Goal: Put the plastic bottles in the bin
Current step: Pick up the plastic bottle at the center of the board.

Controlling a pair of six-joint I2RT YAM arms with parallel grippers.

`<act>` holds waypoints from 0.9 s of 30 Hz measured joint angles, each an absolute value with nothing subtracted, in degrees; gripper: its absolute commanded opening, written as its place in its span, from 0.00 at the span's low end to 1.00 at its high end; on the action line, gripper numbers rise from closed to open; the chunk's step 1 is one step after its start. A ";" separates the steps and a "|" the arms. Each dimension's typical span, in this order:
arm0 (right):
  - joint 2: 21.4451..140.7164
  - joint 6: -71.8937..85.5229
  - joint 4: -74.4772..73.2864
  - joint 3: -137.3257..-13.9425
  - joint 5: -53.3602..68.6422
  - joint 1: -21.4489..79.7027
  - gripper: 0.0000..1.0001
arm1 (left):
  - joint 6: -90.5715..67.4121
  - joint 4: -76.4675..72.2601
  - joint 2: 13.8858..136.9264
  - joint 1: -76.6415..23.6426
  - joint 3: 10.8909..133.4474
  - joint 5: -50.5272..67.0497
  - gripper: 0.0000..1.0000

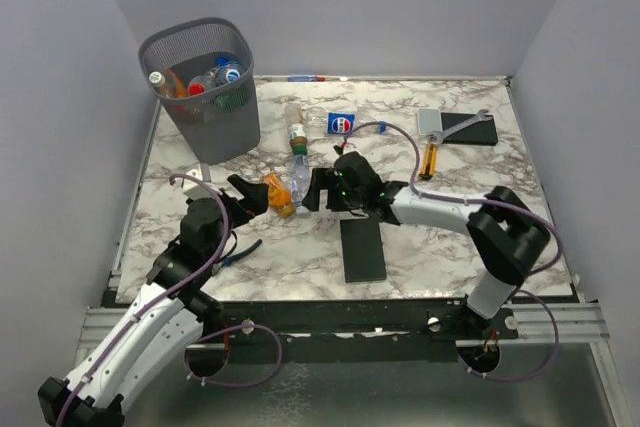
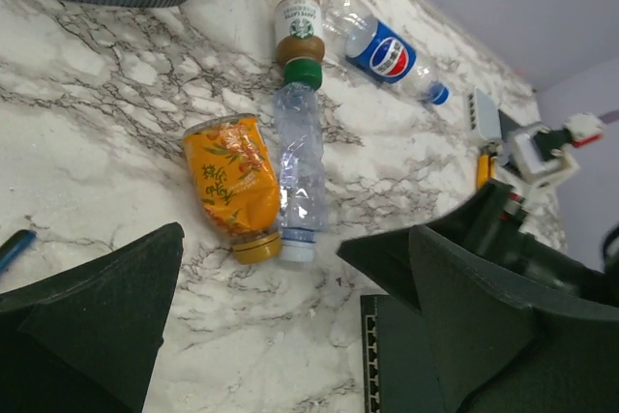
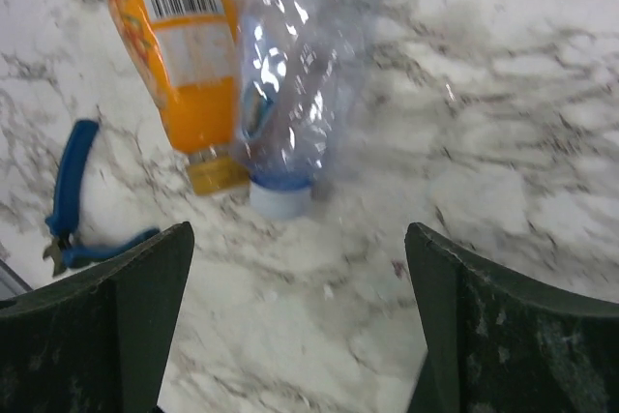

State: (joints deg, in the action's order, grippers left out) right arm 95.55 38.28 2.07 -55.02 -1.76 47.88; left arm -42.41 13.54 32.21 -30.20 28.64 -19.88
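1. Left end effector (image 1: 247, 197) and right end effector (image 1: 316, 190): both spread, empty, mid-frame.
2. Orange bottle (image 1: 277, 193) and clear bottle (image 1: 297, 179) lie touching between them on the counter (image 1: 440, 257).
3. Bin (image 1: 228, 125): upper left, holding several bottles.

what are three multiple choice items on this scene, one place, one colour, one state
1. Where does the orange bottle lie? A on a black slab; B on the table beside the clear bottle; C upright at the far edge.
2. What colour is the cap of the blue-labelled bottle? A red; B green; C blue.
3. How is the right gripper? A open, nothing between its fingers; B shut on the orange bottle; C shut on the clear bottle.
B, both wrist views show it lying next to the clear one; C, the left wrist view shows it blue; A, its fingers stand wide apart over the table.
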 measured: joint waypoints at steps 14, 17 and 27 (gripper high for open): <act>118.15 39.94 -2.94 -78.70 -5.65 47.86 0.80 | -46.19 12.56 12.95 -30.20 22.13 -21.67 0.99; 120.42 39.48 -4.51 -81.73 -6.35 47.53 0.69 | -46.61 12.97 12.14 -30.20 20.84 -21.85 0.99; 116.71 39.40 -3.01 -75.55 -6.83 47.31 0.41 | -47.37 12.95 6.57 -30.20 19.40 -21.87 0.99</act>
